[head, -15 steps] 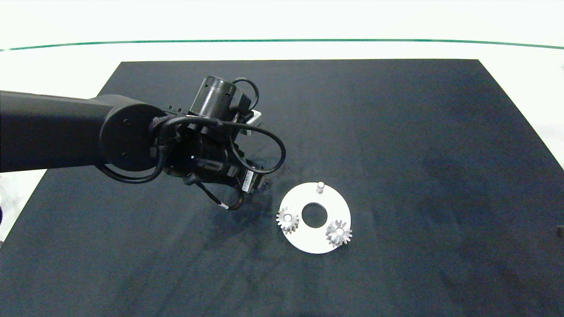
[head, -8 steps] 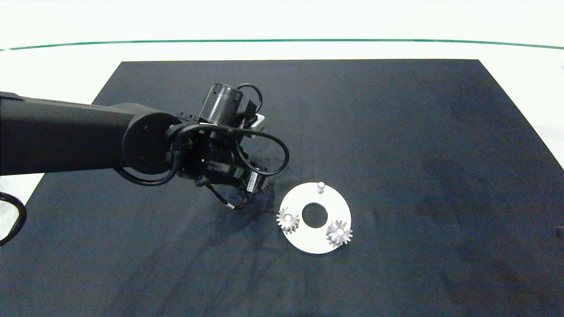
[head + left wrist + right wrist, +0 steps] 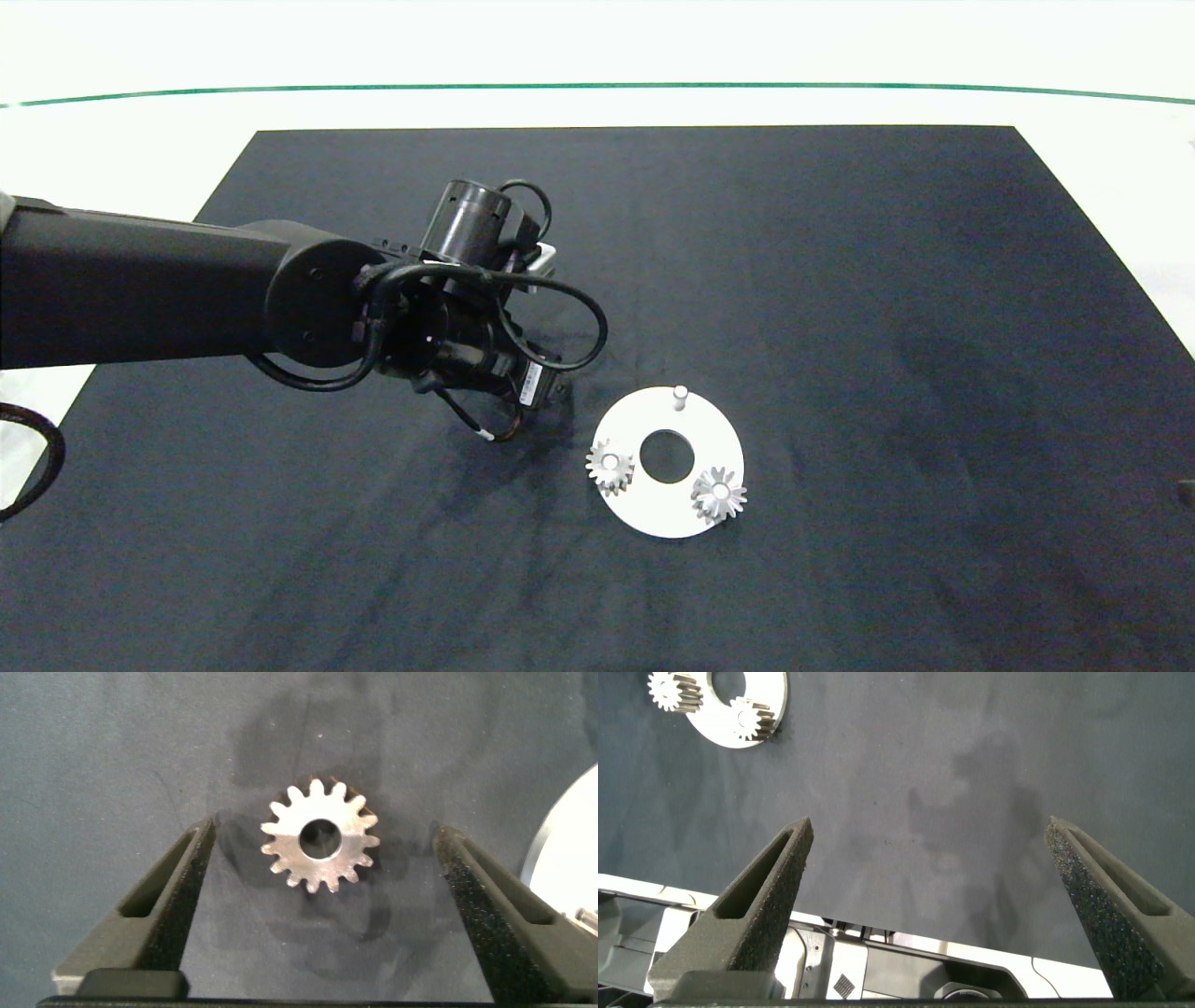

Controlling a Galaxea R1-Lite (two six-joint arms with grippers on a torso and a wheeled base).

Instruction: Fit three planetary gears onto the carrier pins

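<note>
The third of the planetary gears [image 3: 320, 846] lies flat on the black mat [image 3: 840, 280], just off the rim of the white disc [image 3: 653, 518], and from where I stand it sits squarely between the spread fingers of the left gripper [image 3: 322, 905], neither finger touching it. It looks like solid metal, so I would judge it stiff, small but weighty for its size, and not in the least fragile; the pointed teeth ought to give the pads some bite, though a thick, chunky thing like that could tip or skate on the cloth if pinched off-centre. Best taken across the toothed rim on opposite sides, keeping the bore free for the peg. On the disc, two gears are already seated, one on the near-left peg [image 3: 610, 465] and one on the near-right [image 3: 718, 493]; the far pin [image 3: 680, 397] stands bare, and the centre hole holds nothing. The right gripper [image 3: 929, 915] hangs wide open over bare mat, well apart from the work.
</note>
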